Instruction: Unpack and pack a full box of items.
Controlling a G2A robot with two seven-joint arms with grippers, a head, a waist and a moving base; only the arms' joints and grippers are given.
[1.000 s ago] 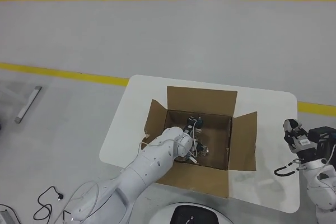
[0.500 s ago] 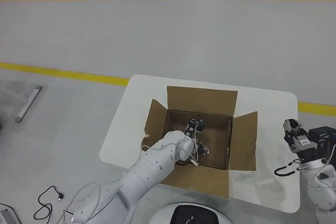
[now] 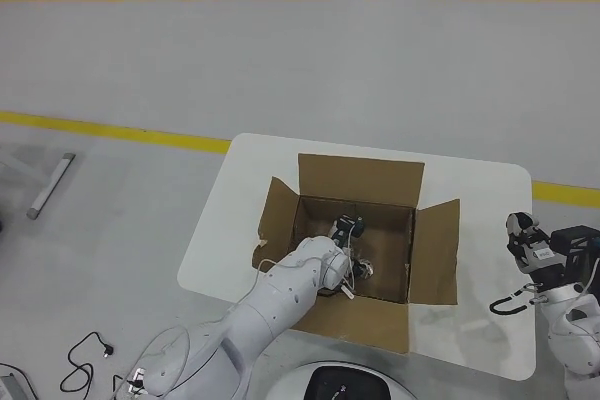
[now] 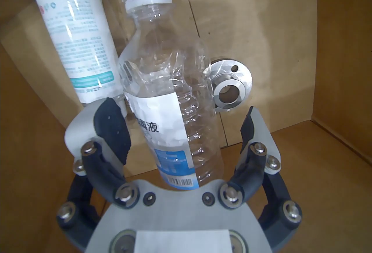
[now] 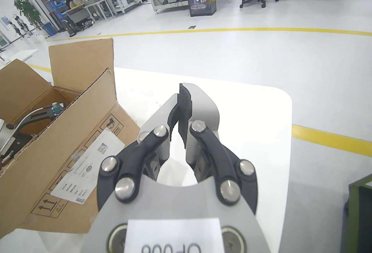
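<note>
Left gripper (image 4: 180,116) is down inside box (image 3: 360,182), centre of top view. Its fingers (image 4: 112,123) are spread wide with nothing gripped. Clear bottle (image 4: 167,62) lies btwn them, long axis running straight out from palm, cap at far end. Closing should pinch across its body. 2nd bottle (image 4: 72,33) and metal flange (image 4: 231,85) flank it closely. Right gripper (image 3: 525,238) is at right edge of frame over bench (image 3: 480,190), pressed together, empty, well apart. Left arm is nearer.
</note>
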